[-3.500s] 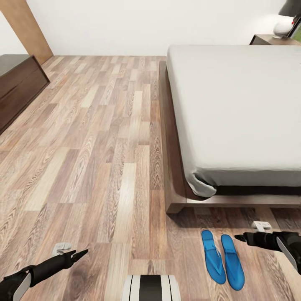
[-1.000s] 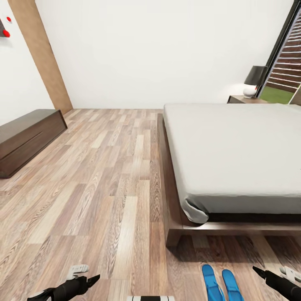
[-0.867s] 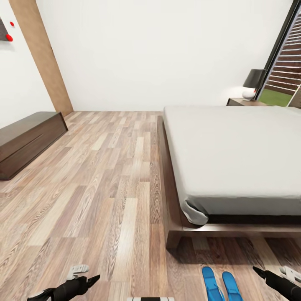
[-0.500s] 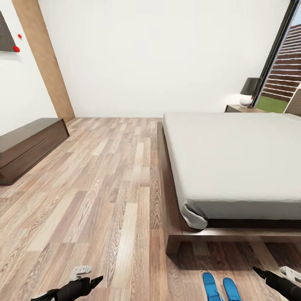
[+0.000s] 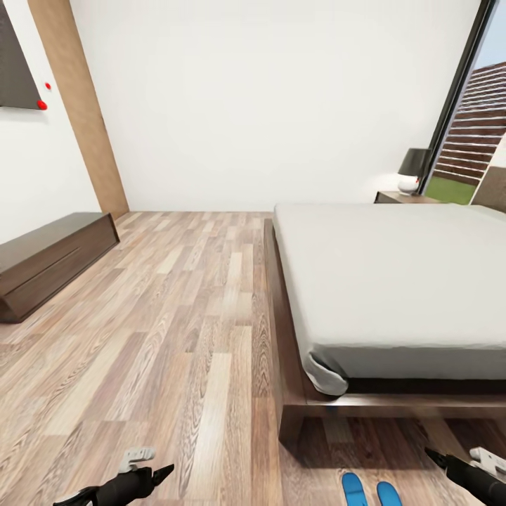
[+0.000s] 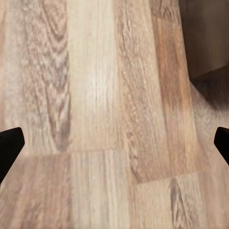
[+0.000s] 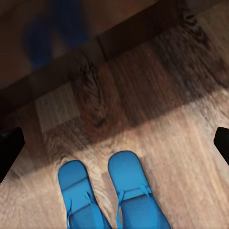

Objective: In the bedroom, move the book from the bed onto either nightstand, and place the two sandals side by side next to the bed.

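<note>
Your right gripper (image 7: 114, 138) hangs wide open, the two sandals (image 7: 112, 195) side by side on the floor below and to the left of it, near the bed (image 5: 393, 281).

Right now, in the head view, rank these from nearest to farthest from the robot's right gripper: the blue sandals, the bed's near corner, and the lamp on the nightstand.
1. The blue sandals: on the floor just beside the right gripper, toward the robot's left.
2. The bed's near corner: ahead, past the sandals.
3. The lamp: on the nightstand by the far wall.
</note>
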Tool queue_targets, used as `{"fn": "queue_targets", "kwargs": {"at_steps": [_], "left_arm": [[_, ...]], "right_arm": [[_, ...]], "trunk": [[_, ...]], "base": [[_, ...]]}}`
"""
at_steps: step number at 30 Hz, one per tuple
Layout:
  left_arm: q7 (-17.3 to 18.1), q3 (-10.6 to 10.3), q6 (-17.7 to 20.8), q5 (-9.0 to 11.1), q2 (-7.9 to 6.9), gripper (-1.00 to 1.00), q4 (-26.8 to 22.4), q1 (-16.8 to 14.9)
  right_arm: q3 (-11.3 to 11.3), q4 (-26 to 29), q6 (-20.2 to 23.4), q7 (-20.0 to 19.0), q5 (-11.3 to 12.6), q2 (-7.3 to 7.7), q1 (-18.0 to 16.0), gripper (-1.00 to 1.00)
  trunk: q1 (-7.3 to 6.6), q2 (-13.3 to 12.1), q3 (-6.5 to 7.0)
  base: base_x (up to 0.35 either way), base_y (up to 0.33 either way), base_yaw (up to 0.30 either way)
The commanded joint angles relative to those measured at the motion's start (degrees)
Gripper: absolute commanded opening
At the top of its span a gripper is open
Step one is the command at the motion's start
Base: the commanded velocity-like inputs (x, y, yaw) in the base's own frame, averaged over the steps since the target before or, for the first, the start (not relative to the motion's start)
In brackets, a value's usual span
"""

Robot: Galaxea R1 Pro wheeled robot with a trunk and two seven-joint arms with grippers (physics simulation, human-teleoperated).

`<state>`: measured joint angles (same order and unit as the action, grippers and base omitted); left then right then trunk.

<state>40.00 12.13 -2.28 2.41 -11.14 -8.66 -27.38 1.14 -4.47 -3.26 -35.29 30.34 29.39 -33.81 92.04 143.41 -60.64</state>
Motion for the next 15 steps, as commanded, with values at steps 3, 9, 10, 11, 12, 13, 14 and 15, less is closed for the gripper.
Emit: {"fn": "queue_targets", "kwargs": {"at_steps": [3,9,10,11,12,13,14,15], "left_arm": [[0.17,-0.09,-0.18,0.23,-0.02,1.00,0.08,-0.04],[0.17,-0.11,-0.18,0.17,0.09,1.00,0.14,-0.04],[0.17,-0.10,-0.18,0.19,0.18,1.00,0.14,-0.04],[0.17,-0.10,-0.18,0.18,0.25,1.00,0.14,-0.04],[0.17,-0.10,-0.18,0.17,0.28,1.00,0.14,-0.04],[0.17,-0.10,-0.18,0.18,0.29,1.00,0.14,-0.04],[0.17,-0.10,-0.18,0.17,0.31,1.00,0.14,-0.04],[0.17,-0.09,-0.18,0.17,0.32,1.00,0.14,-0.04]], "right_arm": [[0.09,-0.27,-0.34,-0.24,-0.02,-0.02,-0.11,1.00],[0.09,-0.28,-0.34,-0.22,-0.02,-0.04,-0.11,1.00],[0.09,-0.28,-0.34,-0.22,-0.02,-0.04,-0.11,1.00],[0.09,-0.28,-0.34,-0.21,-0.02,-0.04,-0.11,1.00],[0.09,-0.28,-0.34,-0.21,-0.02,-0.04,-0.11,1.00],[0.09,-0.27,-0.34,-0.21,-0.02,-0.04,-0.11,1.00],[0.09,-0.27,-0.34,-0.21,-0.02,-0.04,-0.11,1.00],[0.09,-0.27,-0.34,-0.21,-0.02,-0.04,-0.11,1.00]], "trunk": [[-0.09,-0.02,0.62],[-0.24,-0.10,1.95],[-0.27,-0.11,2.17],[-0.29,-0.13,2.39],[-0.32,-0.14,2.61],[-0.34,-0.15,2.84],[-0.37,-0.17,3.06],[-0.59,-0.57,3.24]], "base": [[0.000,0.000,0.000],[0.000,0.000,0.000],[0.000,0.000,0.000],[0.000,0.000,0.000],[0.000,0.000,0.000],[0.000,0.000,0.000],[0.000,0.000,0.000],[0.000,0.000,0.000]]}}
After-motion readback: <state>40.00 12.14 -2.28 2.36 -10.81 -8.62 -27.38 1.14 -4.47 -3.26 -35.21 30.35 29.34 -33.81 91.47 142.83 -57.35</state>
